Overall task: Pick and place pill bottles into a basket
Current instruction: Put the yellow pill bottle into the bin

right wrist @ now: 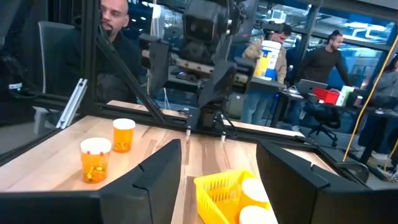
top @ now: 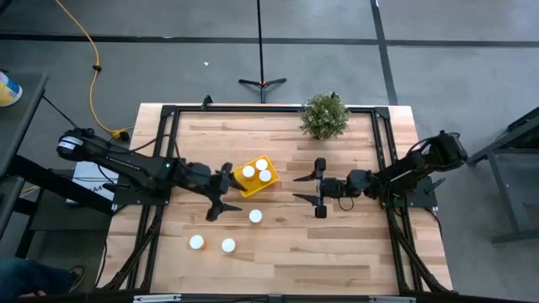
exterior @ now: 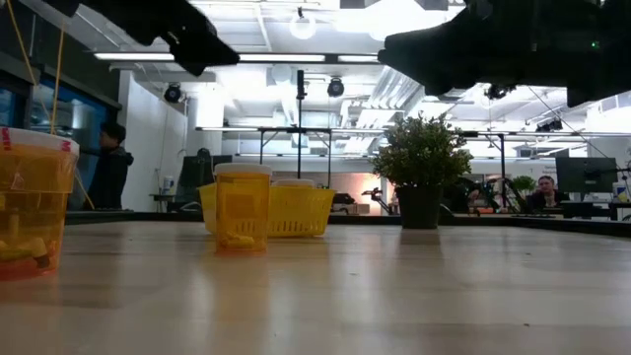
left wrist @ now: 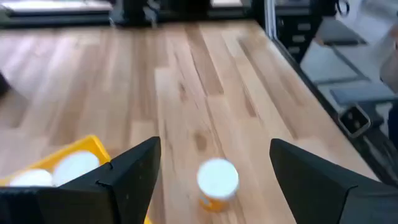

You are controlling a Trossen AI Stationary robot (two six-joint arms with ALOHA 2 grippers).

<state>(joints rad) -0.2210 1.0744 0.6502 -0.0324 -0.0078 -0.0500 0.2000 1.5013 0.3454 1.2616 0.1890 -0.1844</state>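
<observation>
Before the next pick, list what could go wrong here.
1. The left hand, open beside the basket, could nudge it and spill the bottles inside.
2. The nearest pill bottle stands loose, so a finger might tip it over.
3. The right hand waits open close by; the arms could collide.

Grey concrete floor crossed by dark lines, yellow cable trailing, bright ceiling lights over people at desks.
</observation>
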